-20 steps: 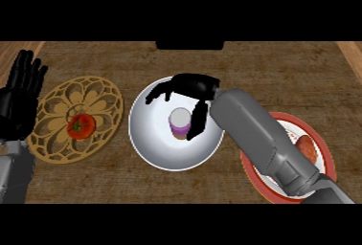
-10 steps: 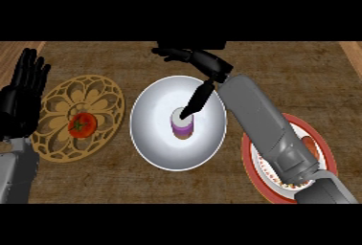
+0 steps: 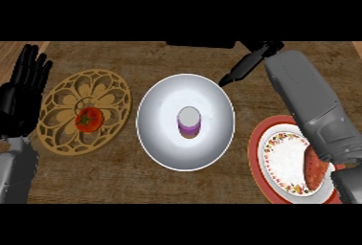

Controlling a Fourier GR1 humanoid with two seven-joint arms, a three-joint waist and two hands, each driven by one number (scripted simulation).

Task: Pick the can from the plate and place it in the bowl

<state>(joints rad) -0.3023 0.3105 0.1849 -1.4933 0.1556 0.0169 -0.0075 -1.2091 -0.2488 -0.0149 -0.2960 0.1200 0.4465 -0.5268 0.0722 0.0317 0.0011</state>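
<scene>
— Head view, middle of the frame?
— Can (image 3: 188,121) upright inside the white bowl (image 3: 154,91).
— Hands?
— Right hand (image 3: 244,71) at upper right, just beyond the bowl's rim, fingers straight, clear of the can. Left hand (image 3: 20,95) at the left edge, open, fingers up.
— Elsewhere?
— Tomato (image 3: 87,119) on a woven mat (image 3: 60,139), left of the bowl; red-rimmed plate (image 3: 256,143) at lower right.
</scene>
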